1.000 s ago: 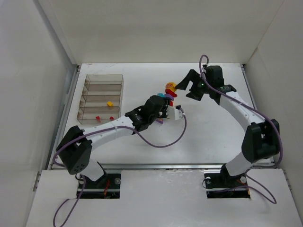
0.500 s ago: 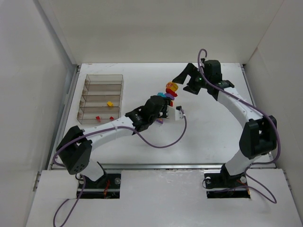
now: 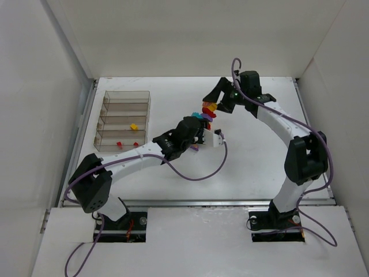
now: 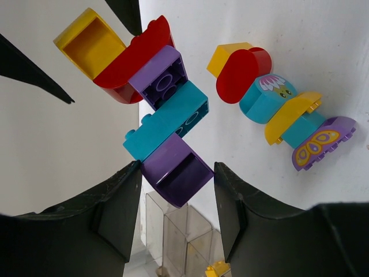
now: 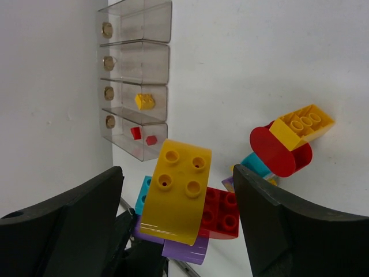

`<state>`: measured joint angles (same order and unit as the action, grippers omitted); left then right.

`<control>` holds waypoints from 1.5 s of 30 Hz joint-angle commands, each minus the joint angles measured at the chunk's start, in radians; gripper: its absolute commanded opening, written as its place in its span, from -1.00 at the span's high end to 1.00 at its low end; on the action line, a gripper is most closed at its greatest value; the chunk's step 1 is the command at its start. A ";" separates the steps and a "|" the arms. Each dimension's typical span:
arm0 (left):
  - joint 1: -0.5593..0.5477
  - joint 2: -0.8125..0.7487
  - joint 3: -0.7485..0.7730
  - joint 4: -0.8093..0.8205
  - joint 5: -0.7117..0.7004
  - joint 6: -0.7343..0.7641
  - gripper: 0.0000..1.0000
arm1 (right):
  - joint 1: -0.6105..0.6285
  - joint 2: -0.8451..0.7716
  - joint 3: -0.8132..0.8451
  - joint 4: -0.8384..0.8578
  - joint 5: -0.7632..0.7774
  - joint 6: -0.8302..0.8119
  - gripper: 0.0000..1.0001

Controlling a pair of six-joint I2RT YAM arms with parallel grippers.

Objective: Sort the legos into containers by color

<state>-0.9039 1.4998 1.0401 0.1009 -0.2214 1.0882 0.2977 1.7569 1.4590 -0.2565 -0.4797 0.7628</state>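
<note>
My left gripper (image 4: 177, 170) is shut on the purple bottom brick (image 4: 176, 173) of a stack held above the table: purple, teal (image 4: 167, 124), purple, red, and a yellow brick (image 5: 176, 190) on top. My right gripper (image 5: 177, 173) is open, its fingers on either side of that yellow brick without touching it. From above, the right gripper (image 3: 216, 104) meets the stack (image 3: 207, 112) over the table's middle. A second joined row of bricks (image 4: 277, 107) lies on the table beside it. The smoke-tinted organizer (image 3: 128, 92) stands at the left, holding one yellow brick (image 3: 133, 126) and two red ones (image 3: 119, 143).
White walls close in the table on the left, back and right. The organizer also shows in the right wrist view (image 5: 155, 55), its two far compartments empty. A purple cable loops from the left arm over the table (image 3: 199, 176).
My right arm has swung left towards the held stack, and its open fingers now flank the yellow top brick. The left arm and the stack have not moved.
</note>
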 commanded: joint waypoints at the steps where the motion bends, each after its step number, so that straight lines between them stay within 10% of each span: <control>1: 0.000 -0.036 -0.005 0.062 0.000 -0.005 1.00 | 0.023 -0.022 0.034 0.011 -0.007 -0.014 -0.61; 8: 0.010 -0.055 -0.023 0.062 0.001 -0.005 1.00 | 0.032 -0.031 0.034 0.011 0.003 -0.023 0.12; 13: 0.010 -0.064 -0.032 0.052 0.001 -0.014 1.00 | 0.032 -0.040 0.024 0.002 0.023 -0.023 1.00; 34: 0.043 -0.073 -0.039 -0.253 0.212 -0.415 1.00 | 0.032 -0.149 -0.081 -0.073 0.299 -0.023 1.00; 45: 0.427 -0.055 0.129 -0.446 0.957 -0.620 1.00 | 0.032 -0.238 -0.196 -0.198 0.438 -0.151 1.00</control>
<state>-0.5655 1.4685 1.1080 -0.2752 0.4072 0.5201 0.3222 1.5856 1.2854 -0.4393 -0.0940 0.6567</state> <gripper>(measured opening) 0.457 0.436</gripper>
